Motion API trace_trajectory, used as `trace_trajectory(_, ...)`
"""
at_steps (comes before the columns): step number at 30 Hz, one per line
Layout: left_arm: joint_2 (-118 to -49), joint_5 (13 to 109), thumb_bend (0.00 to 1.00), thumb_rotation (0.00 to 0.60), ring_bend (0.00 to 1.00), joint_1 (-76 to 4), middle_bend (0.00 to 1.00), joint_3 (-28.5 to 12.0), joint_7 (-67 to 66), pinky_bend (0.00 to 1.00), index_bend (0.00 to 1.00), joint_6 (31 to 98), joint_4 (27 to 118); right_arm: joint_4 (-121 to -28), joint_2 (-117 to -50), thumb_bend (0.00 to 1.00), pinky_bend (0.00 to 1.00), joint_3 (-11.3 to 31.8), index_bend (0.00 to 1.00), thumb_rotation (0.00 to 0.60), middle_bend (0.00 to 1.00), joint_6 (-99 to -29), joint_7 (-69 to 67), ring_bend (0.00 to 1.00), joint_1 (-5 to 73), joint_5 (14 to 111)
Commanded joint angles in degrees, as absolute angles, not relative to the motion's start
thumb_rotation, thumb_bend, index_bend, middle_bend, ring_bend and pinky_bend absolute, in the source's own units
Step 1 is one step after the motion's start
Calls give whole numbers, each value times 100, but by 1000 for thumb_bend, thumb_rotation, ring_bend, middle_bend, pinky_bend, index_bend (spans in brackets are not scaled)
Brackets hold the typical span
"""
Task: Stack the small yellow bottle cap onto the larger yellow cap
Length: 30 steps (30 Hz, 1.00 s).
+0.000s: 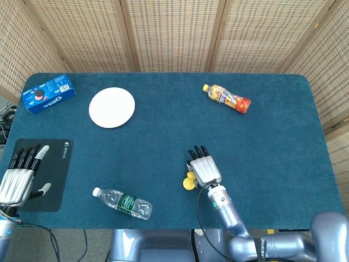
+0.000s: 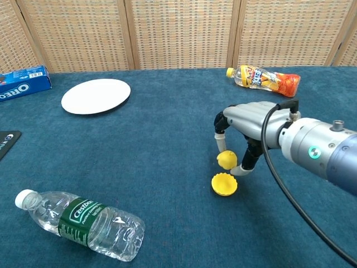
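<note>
Now my right hand (image 2: 245,137) pinches the small yellow cap (image 2: 226,159), rounded, just above the larger yellow cap (image 2: 224,183) lying open-side up; my left hand (image 1: 19,174) hovers spread. At ten o'clock, an "OREO" box (image 1: 48,93).

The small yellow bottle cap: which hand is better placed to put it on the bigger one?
The right hand. It already pinches the small yellow bottle cap just above the larger yellow cap. The left hand hovers far off above the black mat.
</note>
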<state>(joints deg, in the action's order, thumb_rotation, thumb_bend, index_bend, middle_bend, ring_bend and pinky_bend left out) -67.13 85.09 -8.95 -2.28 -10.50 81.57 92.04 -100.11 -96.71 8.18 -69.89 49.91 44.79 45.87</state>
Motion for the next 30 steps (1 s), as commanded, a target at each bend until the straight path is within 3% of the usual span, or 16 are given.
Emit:
trace_trajectory(1, -6708, 8509, 214, 600, 0, -895, 0, -228, -1037, 0, 0, 8158, 9203, -10089, -9754, 211, 66, 774, 531, 600, 134, -7049, 5055, 0, 4488, 4599)
trace_trajectory(22, -6693, 8470, 214, 600, 0, -921, 0, -236, -1042, 0, 0, 8117, 9233, -9830, -9907, 208, 66, 616, 526, 600, 129, -6939, 5053, 0, 4436, 4484)
trace_trajectory(30, -6683, 8465, 214, 600, 0, -927, 0, -232, -1037, 0, 0, 8107, 9233, -9770, -9960, 134, 57, 622, 379, 600, 77, -6990, 5032, 0, 4397, 4487)
